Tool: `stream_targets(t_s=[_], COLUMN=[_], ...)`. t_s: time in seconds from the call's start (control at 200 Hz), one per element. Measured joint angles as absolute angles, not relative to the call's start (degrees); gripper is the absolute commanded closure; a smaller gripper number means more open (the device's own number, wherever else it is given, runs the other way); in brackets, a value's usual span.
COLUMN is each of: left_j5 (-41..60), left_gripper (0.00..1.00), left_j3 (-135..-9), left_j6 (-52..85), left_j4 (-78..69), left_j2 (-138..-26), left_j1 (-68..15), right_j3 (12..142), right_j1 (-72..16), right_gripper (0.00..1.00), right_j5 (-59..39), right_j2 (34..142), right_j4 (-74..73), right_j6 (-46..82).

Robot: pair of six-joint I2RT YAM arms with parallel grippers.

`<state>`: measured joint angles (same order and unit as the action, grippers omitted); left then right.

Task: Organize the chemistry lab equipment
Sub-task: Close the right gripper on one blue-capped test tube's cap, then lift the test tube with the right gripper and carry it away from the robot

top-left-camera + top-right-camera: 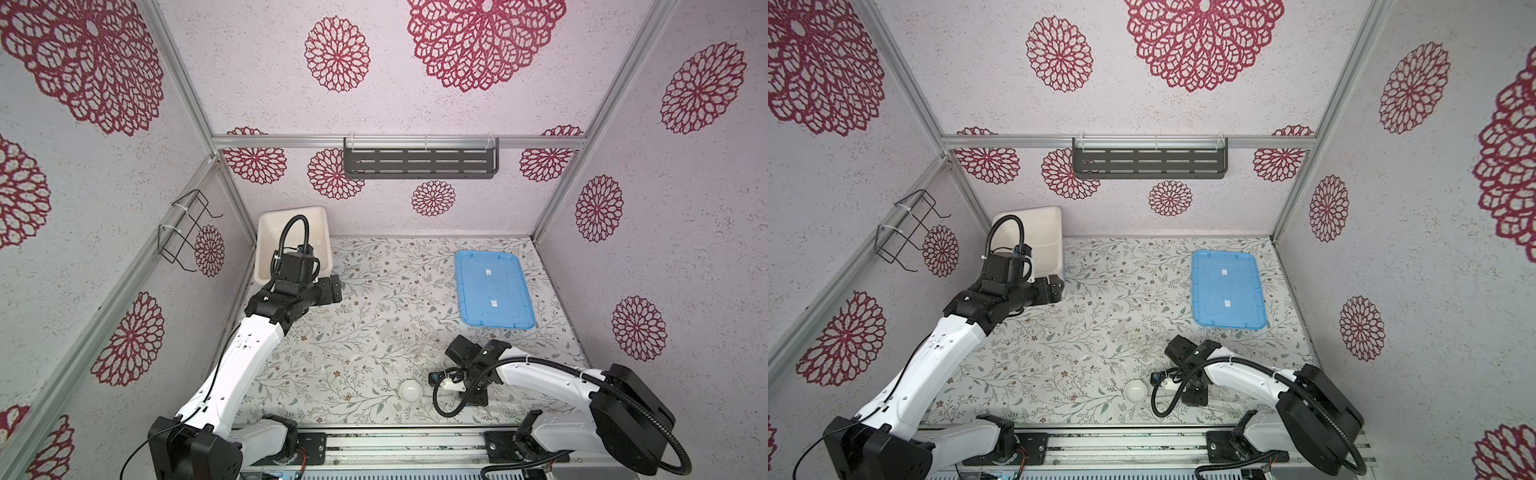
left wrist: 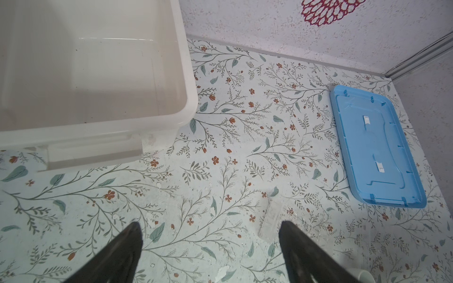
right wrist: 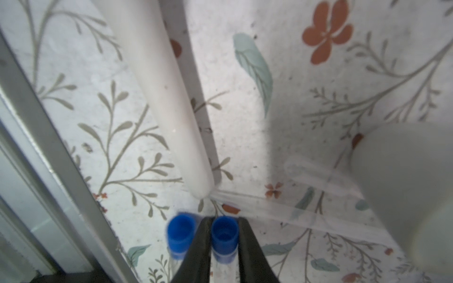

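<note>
right wrist view had right gripper clamped on one blue-capped tube; a straight lift, sparing the second tube, suited the clear rack at ten o'clock in the top views; left gripper gaped.

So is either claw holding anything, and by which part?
The right gripper pinches one clear tube by its blue cap; a second capped tube lies just outside the jaws. The left gripper is open, holding nothing.
</note>
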<state>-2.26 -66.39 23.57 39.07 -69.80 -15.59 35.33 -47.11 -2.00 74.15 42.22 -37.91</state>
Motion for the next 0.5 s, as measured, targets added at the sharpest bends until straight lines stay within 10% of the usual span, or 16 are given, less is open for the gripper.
stream_targets(t_s=[0.5], left_j5=[-2.3], left_gripper=[0.09], left_j3=[-66.4], left_j6=[23.6], left_j4=[39.0], left_j2=[-69.8], left_j1=[-15.6], right_j3=[38.3], right_j1=[-47.1], right_gripper=[0.79], right_j5=[-2.2], right_j2=[65.8], right_j4=[43.9], right_j6=[-36.4])
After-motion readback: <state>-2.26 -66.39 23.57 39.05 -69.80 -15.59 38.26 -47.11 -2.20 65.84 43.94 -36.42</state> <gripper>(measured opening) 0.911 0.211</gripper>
